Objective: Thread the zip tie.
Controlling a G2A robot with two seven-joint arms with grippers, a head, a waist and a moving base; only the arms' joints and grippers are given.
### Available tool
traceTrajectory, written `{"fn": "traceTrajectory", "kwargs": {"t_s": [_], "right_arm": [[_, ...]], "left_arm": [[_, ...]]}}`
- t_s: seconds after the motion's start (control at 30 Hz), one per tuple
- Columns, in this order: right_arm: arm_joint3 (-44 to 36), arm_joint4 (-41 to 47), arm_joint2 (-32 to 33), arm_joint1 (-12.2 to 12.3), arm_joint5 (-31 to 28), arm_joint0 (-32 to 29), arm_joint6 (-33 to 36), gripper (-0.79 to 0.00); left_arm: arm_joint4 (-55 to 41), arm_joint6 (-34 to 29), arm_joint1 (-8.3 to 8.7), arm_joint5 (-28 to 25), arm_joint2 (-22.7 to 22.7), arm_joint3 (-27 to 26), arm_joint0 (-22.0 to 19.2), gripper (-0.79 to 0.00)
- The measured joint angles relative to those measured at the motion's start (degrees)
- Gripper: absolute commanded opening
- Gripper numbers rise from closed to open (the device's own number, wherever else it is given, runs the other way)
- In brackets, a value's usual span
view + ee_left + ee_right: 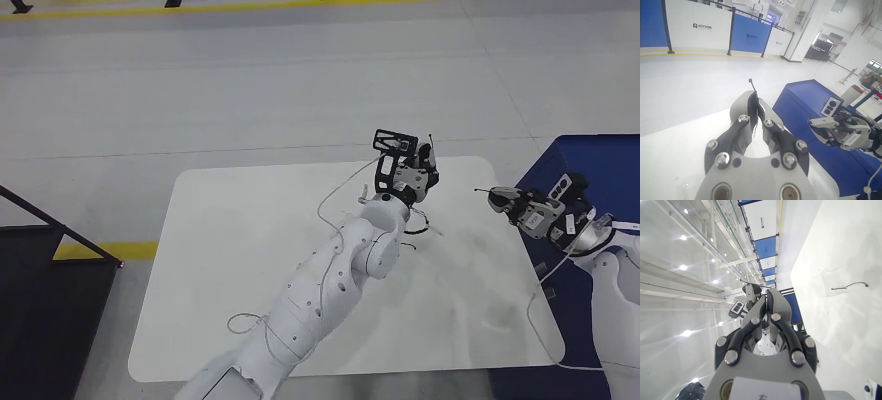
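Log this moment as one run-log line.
left gripper: shut on zip tie, head sticking out | right gripper: shut on second zip tie | ties apart, unthreaded | loose zip tie on table

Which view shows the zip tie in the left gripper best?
The left wrist view: the zip tie stands clamped in the left gripper, head up. The top view shows a thin sliver; the right wrist view, a thin line far off.

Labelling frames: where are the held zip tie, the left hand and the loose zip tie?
held zip tie (752, 86), left wrist view, strap above the fingertips.
left hand (756, 95), left wrist view, between its fingertips.
loose zip tie (851, 284), right wrist view, mid-strap.
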Motion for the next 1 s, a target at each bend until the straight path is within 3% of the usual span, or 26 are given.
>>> {"fn": "traceTrajectory", "kwargs": {"t_s": [0.3,0.5,0.67,1.0], "right_arm": [[0.0,1.7,-0.2,-0.2,0.3,-0.3,-1.1,-0.785],[-2.6,7.7,-3.0,-1.2,-4.4,-3.9,-5.9,-0.785],[-5.2,11.0,-4.2,-1.7,-7.6,-7.0,-9.3,-0.785],[-5.3,11.1,-4.2,-1.8,-7.7,-7.1,-9.5,-0.785]], "left_arm": [[-0.2,0.2,-0.01,-0.3,0.0,-0.4,0.3,-0.785],[-5.3,10.1,-1.0,-3.2,1.2,-5.8,6.1,-0.785],[-8.1,18.6,-1.82,-4.5,1.8,-6.1,8.7,-0.785],[-8.1,18.5,-1.82,-4.5,1.7,-6.0,8.7,-0.785]]}}
